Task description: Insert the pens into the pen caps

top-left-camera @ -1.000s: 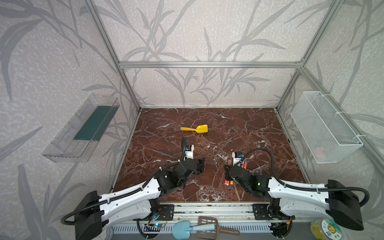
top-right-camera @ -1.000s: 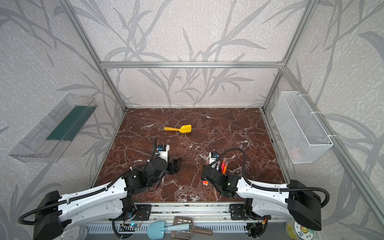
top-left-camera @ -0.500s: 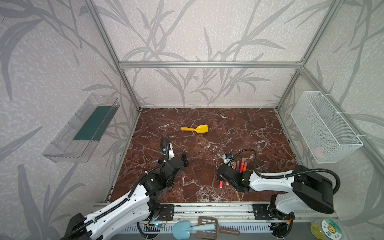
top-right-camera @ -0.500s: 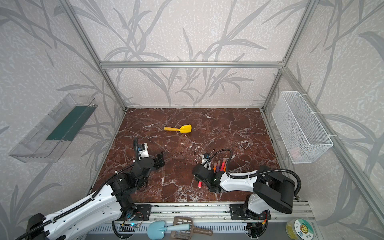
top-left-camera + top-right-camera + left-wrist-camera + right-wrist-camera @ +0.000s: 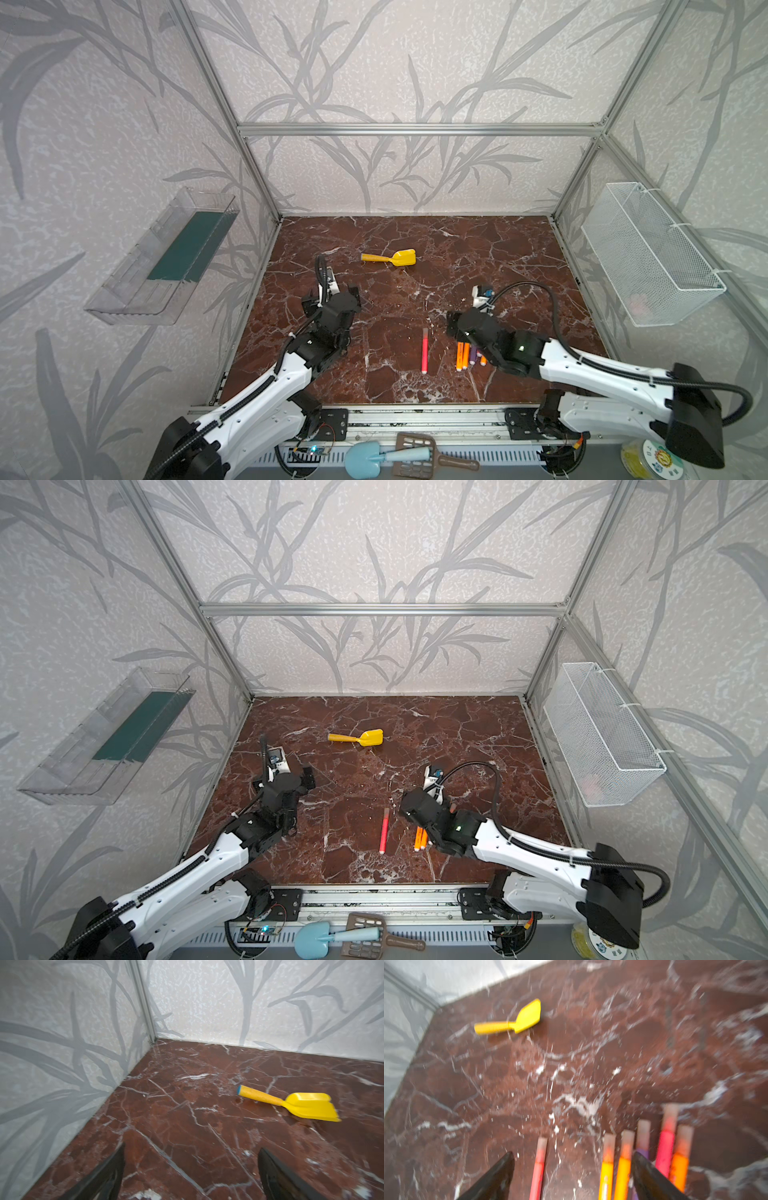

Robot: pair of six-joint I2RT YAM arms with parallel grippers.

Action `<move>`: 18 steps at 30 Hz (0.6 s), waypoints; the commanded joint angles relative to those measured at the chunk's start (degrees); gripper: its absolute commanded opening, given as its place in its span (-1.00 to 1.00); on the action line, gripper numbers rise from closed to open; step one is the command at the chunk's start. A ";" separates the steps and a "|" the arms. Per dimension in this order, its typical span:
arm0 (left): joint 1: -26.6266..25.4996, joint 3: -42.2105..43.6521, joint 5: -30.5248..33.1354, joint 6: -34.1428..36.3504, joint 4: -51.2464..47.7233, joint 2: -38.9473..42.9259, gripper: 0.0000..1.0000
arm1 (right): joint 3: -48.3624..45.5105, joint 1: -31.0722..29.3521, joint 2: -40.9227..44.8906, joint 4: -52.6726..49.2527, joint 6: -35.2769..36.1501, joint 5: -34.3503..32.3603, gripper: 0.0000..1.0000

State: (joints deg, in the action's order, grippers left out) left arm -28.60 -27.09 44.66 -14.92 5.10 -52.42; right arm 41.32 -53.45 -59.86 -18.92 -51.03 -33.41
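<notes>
Down on the polished red-brown marble floor (image 5: 415,299), veined with white, lie 6 pens (image 5: 607,1169): slim, straight plastic sticks with smooth, bright barrels. 3 are orange, 2 pink-red, and 1 is a purple pen (image 5: 643,1152). In the blurred right wrist view each barrel ends, on the side toward the yellow shovel (image 5: 512,1020), in one of the pen caps (image 5: 609,1139), a short translucent pinkish-tan tube. Whether each is fully seated cannot be told. The lone pink-red pen (image 5: 424,351) lies by itself near the front middle of the floor in both top views. The other 5 lie side by side as a cluster (image 5: 465,357) just to its right, partly under the right arm.

The right gripper (image 5: 572,1154) has its 2 black, wedge-shaped fingers (image 5: 496,1178) spread wide and pinches nothing. In its wrist view the lone pink-red pen and 2 orange ones show in the gap between the fingers. The purple pen is partly hidden behind a finger, and the last 2 lie outside it.

The left gripper (image 5: 192,1148) is likewise spread, with bare marble between its dark fingers (image 5: 108,1176). It sits toward the left of the floor, well apart from every pen. The shovel, plain yellow plastic with a blue handle end, lies flat near the back middle. A white wire-mesh basket (image 5: 648,257) hangs on the right wall, and a clear plastic tray (image 5: 166,257) on the left.
</notes>
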 commanded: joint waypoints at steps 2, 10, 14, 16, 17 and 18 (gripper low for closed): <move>8.64 -0.01 5.52 8.11 12.21 -5.67 1.00 | 1.84 8.89 5.89 1.84 21.46 -14.38 0.76; 13.95 4.70 6.37 20.64 42.98 -30.98 0.98 | -17.80 34.18 -0.21 37.76 50.69 -2.17 0.97; 14.50 3.81 3.67 24.98 50.83 -35.70 0.97 | -23.17 39.53 -15.81 63.00 53.95 -3.97 0.98; 15.34 3.05 3.16 23.76 48.60 -35.26 0.98 | -21.73 39.55 -19.45 66.67 56.99 -1.13 0.98; 16.39 2.60 0.35 22.24 45.56 -34.55 0.94 | -21.08 39.94 -20.06 66.42 57.28 2.09 0.98; 17.21 2.77 -3.08 21.46 43.91 -33.57 0.85 | -19.80 40.28 -20.36 63.93 57.27 3.59 0.98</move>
State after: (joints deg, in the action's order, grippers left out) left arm -13.37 -22.76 46.96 5.69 46.76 -87.70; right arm 18.83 -13.85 -79.59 35.00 2.81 -35.48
